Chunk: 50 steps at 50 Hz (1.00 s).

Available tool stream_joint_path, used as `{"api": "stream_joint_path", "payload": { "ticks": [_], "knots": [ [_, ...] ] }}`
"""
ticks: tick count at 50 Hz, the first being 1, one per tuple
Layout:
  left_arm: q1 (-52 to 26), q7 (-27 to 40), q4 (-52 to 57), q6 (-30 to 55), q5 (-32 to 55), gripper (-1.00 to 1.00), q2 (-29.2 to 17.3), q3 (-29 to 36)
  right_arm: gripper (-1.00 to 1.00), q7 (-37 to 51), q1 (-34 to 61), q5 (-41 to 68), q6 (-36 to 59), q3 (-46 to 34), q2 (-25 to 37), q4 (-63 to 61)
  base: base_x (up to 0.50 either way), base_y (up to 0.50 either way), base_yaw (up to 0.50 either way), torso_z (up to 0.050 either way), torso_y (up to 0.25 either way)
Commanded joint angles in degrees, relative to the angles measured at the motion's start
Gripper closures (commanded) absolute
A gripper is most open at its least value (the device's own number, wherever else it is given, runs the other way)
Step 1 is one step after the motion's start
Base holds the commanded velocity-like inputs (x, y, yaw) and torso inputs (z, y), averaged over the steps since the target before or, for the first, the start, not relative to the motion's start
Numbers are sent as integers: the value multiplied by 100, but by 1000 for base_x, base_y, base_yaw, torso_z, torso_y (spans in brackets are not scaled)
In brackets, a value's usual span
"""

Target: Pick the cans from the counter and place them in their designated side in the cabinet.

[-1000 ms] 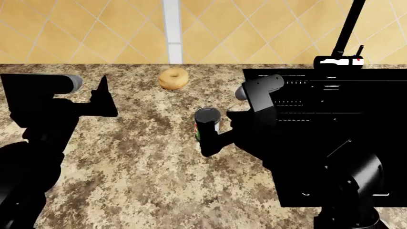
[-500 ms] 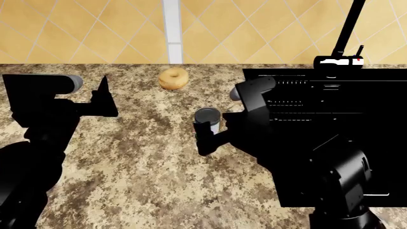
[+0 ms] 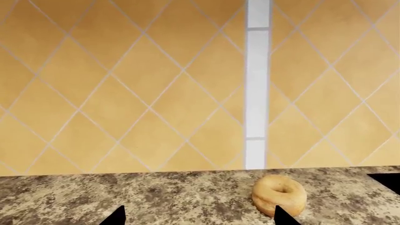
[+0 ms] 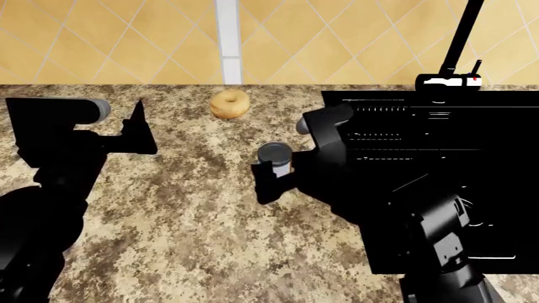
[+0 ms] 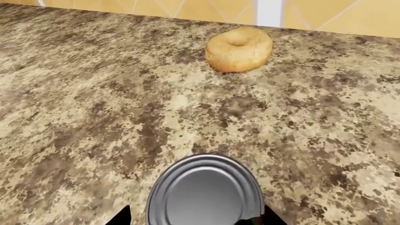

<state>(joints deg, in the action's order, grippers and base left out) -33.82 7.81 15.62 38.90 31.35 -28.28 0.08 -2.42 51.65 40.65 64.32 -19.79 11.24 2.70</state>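
Note:
One can (image 4: 274, 155) with a silver top stands upright on the granite counter (image 4: 185, 214), just left of the sink. My right gripper (image 4: 276, 174) reaches around it from the right. In the right wrist view the can top (image 5: 205, 192) sits between the two fingertips (image 5: 120, 216); one touches its side and a thin gap shows at the other, so the gripper is open. My left gripper (image 4: 139, 129) is open and empty at the left, pointing at the back wall, its tips wide apart in the left wrist view (image 3: 198, 220). A second can and the cabinet are out of view.
A tan bagel (image 4: 229, 103) lies near the tiled back wall, beyond the can; it also shows in the left wrist view (image 3: 279, 194) and the right wrist view (image 5: 239, 48). The black sink (image 4: 471, 208) with its faucet (image 4: 459, 44) fills the right side.
My right arm has shifted left and its gripper has slid further around the can. The can, the bagel and the left arm have not moved.

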Motion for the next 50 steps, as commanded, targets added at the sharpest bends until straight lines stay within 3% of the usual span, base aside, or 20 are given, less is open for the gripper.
{"api": "stream_joint_path", "payload": {
  "ticks": [1, 3, 4, 19, 33, 50],
  "knots": [
    [-6, -8, -51, -41, -10, -100, 3, 20, -100, -184, 143, -127, -263, -199, -67, 434, 0, 0, 0, 0, 0],
    [-4, -8, -57, -47, -8, -100, 4, 20, -100, -204, 166, -143, -304, -220, -77, 484, 0, 0, 0, 0, 0],
    [1, -7, -55, -47, -6, -100, 2, 17, 100, -212, 172, -149, -323, -227, -81, 502, 0, 0, 0, 0, 0],
    [3, 17, -18, -42, 37, -100, -21, -23, 100, 156, 181, -124, -269, -77, 44, 3, 0, 0, 0, 0, 0],
    [4, 60, 94, -2, 110, -100, -68, -101, 100, 1310, 1279, -102, 701, 505, 339, -1026, 0, 0, 0, 0, 0],
    [-86, 134, 216, 116, 173, -100, -118, -121, 100, 1628, 1689, 83, 451, 1455, 340, -1166, 0, 0, 0, 0, 0]
  ]
}}
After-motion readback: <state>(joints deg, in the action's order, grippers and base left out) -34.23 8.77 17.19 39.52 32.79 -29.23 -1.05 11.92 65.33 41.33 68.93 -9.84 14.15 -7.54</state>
